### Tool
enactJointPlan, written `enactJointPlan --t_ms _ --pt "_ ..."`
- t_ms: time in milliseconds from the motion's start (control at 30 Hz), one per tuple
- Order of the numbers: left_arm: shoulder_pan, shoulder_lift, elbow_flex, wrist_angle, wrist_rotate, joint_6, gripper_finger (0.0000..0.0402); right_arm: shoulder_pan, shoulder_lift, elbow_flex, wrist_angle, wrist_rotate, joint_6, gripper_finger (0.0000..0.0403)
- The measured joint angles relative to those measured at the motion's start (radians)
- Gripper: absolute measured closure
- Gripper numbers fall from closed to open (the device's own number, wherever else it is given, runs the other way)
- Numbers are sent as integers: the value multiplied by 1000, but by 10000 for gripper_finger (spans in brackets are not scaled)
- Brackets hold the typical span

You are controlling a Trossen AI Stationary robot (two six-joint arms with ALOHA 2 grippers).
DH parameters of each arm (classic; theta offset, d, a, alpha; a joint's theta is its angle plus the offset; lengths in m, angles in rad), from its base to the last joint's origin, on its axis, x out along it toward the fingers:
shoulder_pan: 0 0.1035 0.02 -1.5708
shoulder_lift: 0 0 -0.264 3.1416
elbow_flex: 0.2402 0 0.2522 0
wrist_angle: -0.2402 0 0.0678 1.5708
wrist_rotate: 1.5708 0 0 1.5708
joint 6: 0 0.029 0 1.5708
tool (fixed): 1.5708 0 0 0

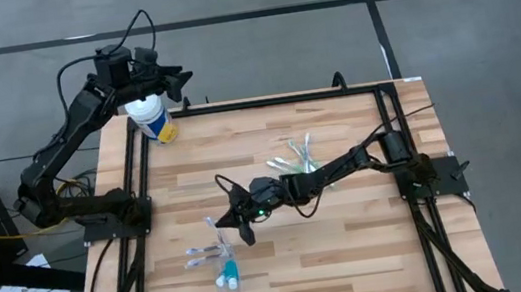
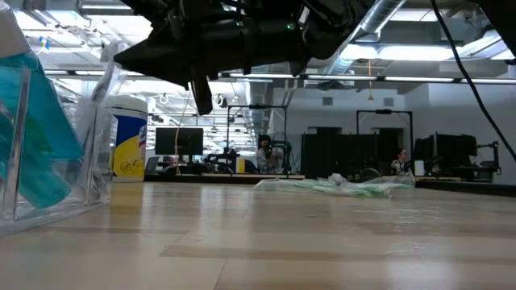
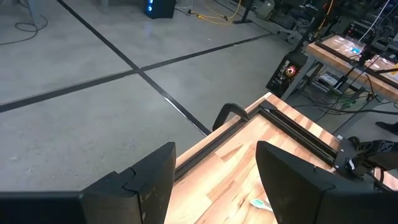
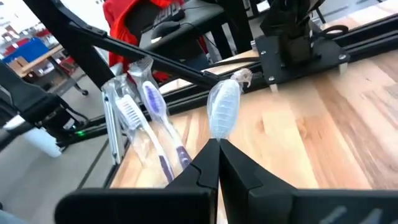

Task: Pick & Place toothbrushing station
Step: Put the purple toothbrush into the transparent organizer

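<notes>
The see-through holder [image 1: 221,259] stands near the table's front left with teal tubes [image 2: 36,137] in it. It shows close at the left of the low view [image 2: 89,161]. Purple and white toothbrushes [image 4: 146,109] stand in it. My right gripper [image 1: 232,213] hovers just right of and beyond the holder, shut on a clear-wrapped pale toothbrush [image 4: 224,107]. A heap of wrapped toothbrushes [image 1: 296,155] lies on the table's far middle. My left gripper [image 1: 177,77] is open and empty above the table's far left corner, and it also shows in its own wrist view [image 3: 214,186]. My right gripper pinches the wrapped toothbrush between its two fingertips [image 4: 208,163], on the stem just below the head [image 4: 219,138]. The head sticks up past the fingertips, away from the holder, lifted clear of the table. The rest of the handle runs down from the fingers toward the holder.
A big white-lidded canister with a yellow label [image 1: 151,118] stands at the far left corner, below my left arm. A black frame rail [image 1: 265,103] runs around the table. Bare wood lies at the near right.
</notes>
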Motion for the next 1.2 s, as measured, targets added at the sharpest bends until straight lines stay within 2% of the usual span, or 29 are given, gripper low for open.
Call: enactJointPlan --t_ms 133,267,633,733,833,1067,1200 --pt "0 0 0 0 0 -1 183 0 0 -1 8 -7 -14 398" --pt "0 0 0 -1 0 -1 183 -10 -6 -1 14 -85 38 367" --pt "0 0 0 -1 -1 -2 183 -8 -7 39 -29 -237 144 192" --pt "0 0 0 -1 0 -2 183 -10 -8 55 -61 -255 146 156" --pt "0 0 0 -1 -1 -2 183 -29 -35 66 -87 -265 146 144" --pt "0 0 0 -2 57 -3 183 -93 -135 65 -241 -262 105 144" --pt "0 0 0 -2 65 -8 183 -125 -206 67 -313 -213 93 144"
